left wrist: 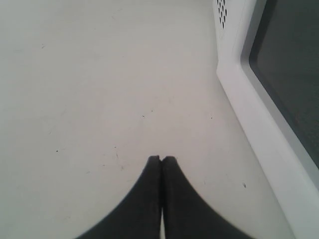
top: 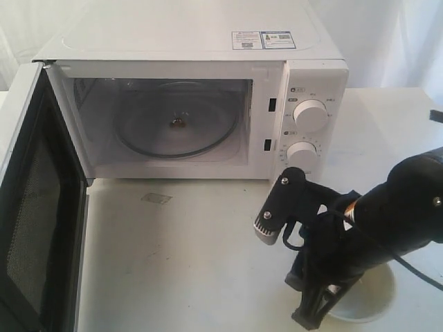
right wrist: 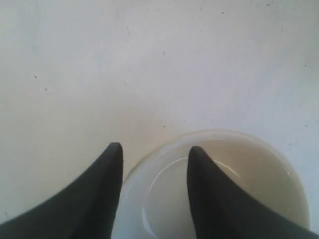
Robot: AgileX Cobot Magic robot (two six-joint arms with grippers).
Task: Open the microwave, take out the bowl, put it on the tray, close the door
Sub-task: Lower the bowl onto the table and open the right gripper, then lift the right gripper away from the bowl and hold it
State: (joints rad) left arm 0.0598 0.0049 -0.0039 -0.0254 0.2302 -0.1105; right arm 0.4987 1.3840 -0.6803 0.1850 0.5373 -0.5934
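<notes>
- exterior view: the microwave [top: 208,48] is standing at the back of the worktop [top: 194,263], and its door [top: 28,207] is standing wide open on the left. the chamber is showing only the glass plate [top: 176,124]. the bowl [top: 377,297] is sitting at the front right, well apart from the microwave, and the right hand [top: 311,308] is covering most of it. the left hand is not showing here.
- left wrist view: the left hand [left wrist: 161,158] is hovering over bare worktop with its two fingers pressed together, grasping nothing. the door [left wrist: 294,74] is lying just beside it, its long edge running away at a slant. this arm is looking the nearer one for pushing the door shut. the handle is not showing.
- right wrist view: the right hand [right wrist: 153,147] is spread open, with one finger hanging inside the bowl [right wrist: 259,174] and the other outside. the rim is passing between them, and no grip is showing. the bowl's near edge is being cut off, and no tray is showing in any view, so i cannot tell whether it is resting on one.
</notes>
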